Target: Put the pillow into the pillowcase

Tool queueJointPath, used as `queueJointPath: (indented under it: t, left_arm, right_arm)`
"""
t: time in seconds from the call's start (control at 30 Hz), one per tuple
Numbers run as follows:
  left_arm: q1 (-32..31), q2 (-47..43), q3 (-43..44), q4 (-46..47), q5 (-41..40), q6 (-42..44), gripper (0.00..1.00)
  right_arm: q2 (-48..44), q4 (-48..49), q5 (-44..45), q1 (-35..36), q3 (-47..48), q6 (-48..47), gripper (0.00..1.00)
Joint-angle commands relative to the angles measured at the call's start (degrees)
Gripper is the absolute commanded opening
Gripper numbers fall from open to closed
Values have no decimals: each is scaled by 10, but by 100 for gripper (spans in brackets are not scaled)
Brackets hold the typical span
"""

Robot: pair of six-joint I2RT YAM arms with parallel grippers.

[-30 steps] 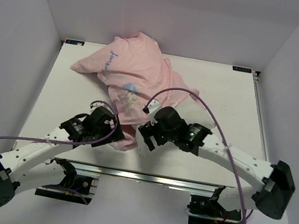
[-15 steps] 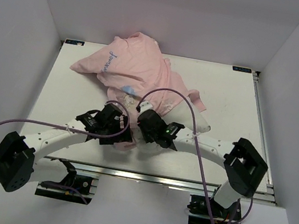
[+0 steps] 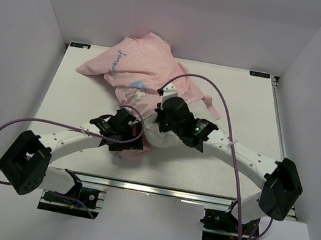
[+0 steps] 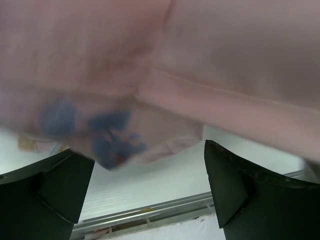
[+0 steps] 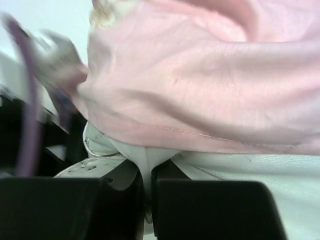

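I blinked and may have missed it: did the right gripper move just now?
Yes. The right gripper went farther from the table's near edge, toward its far edge.

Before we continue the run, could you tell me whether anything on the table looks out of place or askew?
The pillowcase lies crumpled and skewed, heaped toward the back edge of the table and draped partly over the pillow. The right claw is shut on white pillow fabric.

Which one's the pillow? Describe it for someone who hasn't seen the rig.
On the white table, a pink pillowcase lies heaped from the middle to the back. The pillow pokes out under its near hem, where the right gripper pinches it. It is plain white cloth, while the pillowcase over it is pink and printed.
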Motion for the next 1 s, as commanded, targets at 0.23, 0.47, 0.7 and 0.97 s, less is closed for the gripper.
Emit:
queueJointPath:
  t: [0.23, 0.47, 0.7, 0.97]
  left_arm:
    - [3, 49, 56, 40, -38, 26, 98]
    - [3, 115, 90, 30, -73, 18, 59]
    - [3, 29, 139, 23, 84, 43, 0]
    - [2, -176, 229, 28, 377, 30, 0]
  right_arm:
    - [-26, 82, 0, -15, 83, 1, 0]
    - [-41, 111, 7, -25, 80, 3, 0]
    - [-63, 345, -30, -25, -41, -60, 0]
    - [52, 864, 77, -14, -99, -235, 0]
